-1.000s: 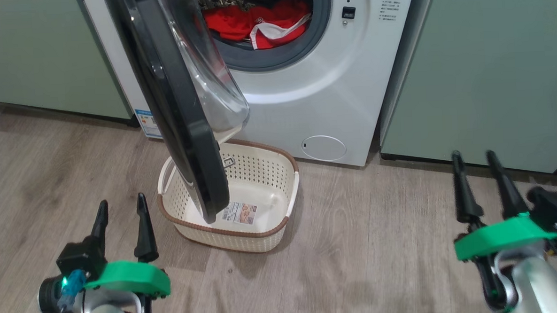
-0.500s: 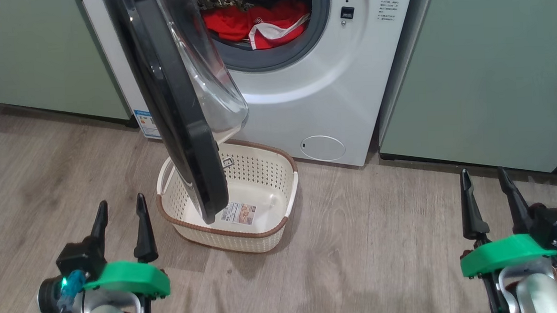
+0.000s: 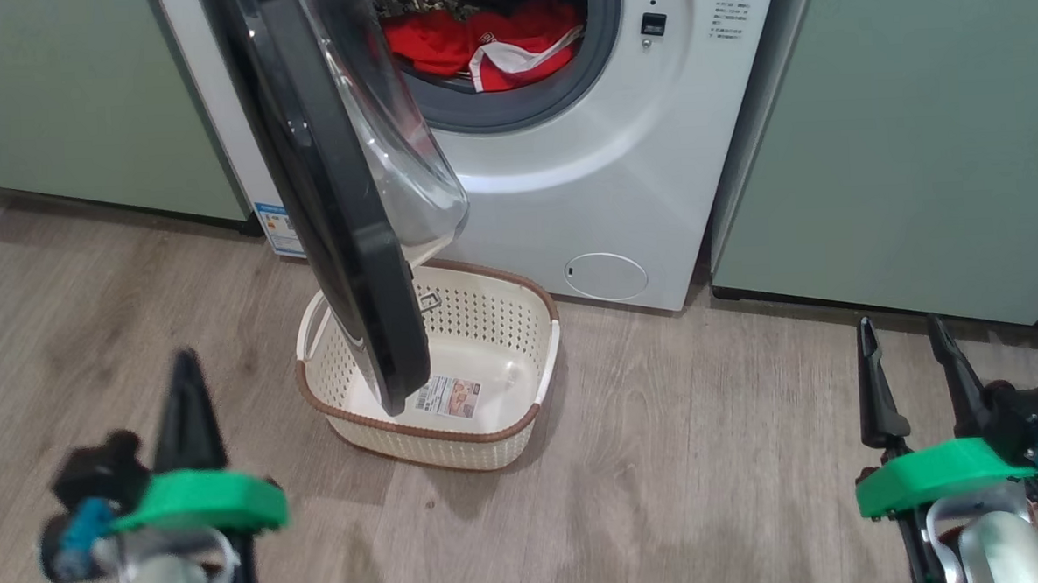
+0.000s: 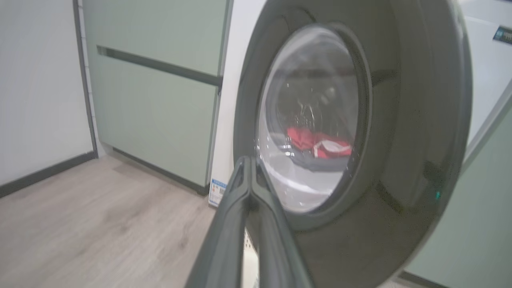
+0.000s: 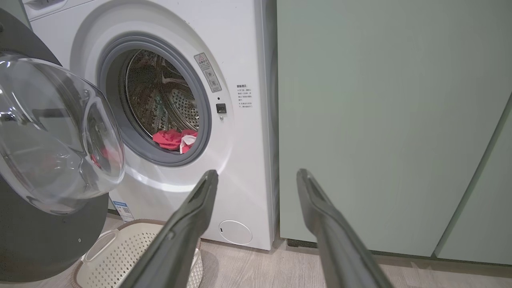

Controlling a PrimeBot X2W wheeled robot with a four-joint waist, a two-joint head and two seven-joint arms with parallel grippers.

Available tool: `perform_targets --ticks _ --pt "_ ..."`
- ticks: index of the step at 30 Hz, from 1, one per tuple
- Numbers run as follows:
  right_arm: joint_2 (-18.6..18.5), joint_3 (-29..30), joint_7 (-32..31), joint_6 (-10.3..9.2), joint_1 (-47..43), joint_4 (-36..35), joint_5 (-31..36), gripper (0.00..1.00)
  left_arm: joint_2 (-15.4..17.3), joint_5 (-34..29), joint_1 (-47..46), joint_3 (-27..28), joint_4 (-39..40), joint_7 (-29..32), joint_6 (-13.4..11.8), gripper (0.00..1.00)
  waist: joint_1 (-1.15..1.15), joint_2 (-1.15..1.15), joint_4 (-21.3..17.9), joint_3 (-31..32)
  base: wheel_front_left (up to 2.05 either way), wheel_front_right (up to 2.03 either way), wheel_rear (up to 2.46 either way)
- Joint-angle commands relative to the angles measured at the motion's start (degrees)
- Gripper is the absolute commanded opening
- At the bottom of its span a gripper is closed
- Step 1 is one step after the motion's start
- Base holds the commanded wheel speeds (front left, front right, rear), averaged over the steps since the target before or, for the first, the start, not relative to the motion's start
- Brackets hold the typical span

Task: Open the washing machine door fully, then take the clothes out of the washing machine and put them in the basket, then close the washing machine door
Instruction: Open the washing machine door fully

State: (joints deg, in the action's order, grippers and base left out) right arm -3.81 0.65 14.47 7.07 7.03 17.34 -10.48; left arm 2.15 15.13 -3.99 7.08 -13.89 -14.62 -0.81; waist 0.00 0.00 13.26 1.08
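The washing machine (image 3: 585, 201) stands ahead with its door (image 3: 331, 203) swung partly out, black rim edge-on to me and glass bowl facing the drum. Red clothes (image 3: 482, 52) with white trim lie in the drum, also visible through the door glass (image 4: 318, 142) and in the drum (image 5: 174, 140). The cream basket (image 3: 490, 433) sits on the floor under the door's lower edge, holding no clothes. My left gripper (image 3: 188, 376) is shut and holds nothing, low at the left, its tips (image 4: 246, 162) pointing at the door's outer face. My right gripper (image 3: 902, 336) hangs open at the lower right.
Pale-green cabinets (image 3: 64, 101) flank the machine on the left and on the right (image 3: 915, 134). Wood-look floor (image 3: 710, 458) stretches between me and the machine. A white wall with dark skirting (image 4: 36, 100) lies further left.
My left gripper has shut and shifted slightly left, blurred by motion. Over the second the right gripper sank lower in the view, and it has held still lately. The door, basket and clothes have not moved.
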Motion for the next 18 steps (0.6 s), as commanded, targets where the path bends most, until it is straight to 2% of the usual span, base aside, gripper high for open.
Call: perform_targets --ticks 1,4,7,9,12,18 --pt "-0.01 -1.06 0.52 0.42 1.00 -1.64 0.59 1.00 0.73 0.16 -4.68 2.99 3.61 -0.38 -0.55 0.00 0.00 0.00 0.08 0.00 0.00 0.00 0.00" --pt "0.11 -1.05 0.52 0.42 0.93 -1.51 0.60 1.00 0.73 0.55 -7.44 5.02 7.67 -0.38 -0.57 0.00 0.00 0.00 0.16 0.04 0.00 0.00 0.00" --pt "0.23 -1.00 0.52 0.42 0.91 -1.37 0.53 1.00 0.73 7.96 -10.85 5.99 12.35 -0.38 0.06 0.00 0.00 0.00 0.10 0.14 0.00 0.00 0.00" --pt "0.32 -0.90 0.52 0.42 0.92 -1.26 0.48 1.00 0.73 7.06 -12.70 5.01 16.29 -0.38 0.14 0.00 0.00 0.00 0.03 0.24 0.00 0.00 0.00" --pt "0.44 -0.88 0.52 0.42 0.79 -1.18 0.34 1.00 0.73 6.67 -15.43 0.74 20.82 -0.38 -0.01 0.00 0.00 0.00 -0.07 0.41 0.00 0.00 0.00" --pt "0.62 -0.45 0.52 0.42 0.62 -1.06 0.38 1.00 0.73 5.77 -20.56 -14.09 26.14 2.31 -1.15 0.00 0.00 0.00 -0.58 0.59 0.00 0.00 0.00"
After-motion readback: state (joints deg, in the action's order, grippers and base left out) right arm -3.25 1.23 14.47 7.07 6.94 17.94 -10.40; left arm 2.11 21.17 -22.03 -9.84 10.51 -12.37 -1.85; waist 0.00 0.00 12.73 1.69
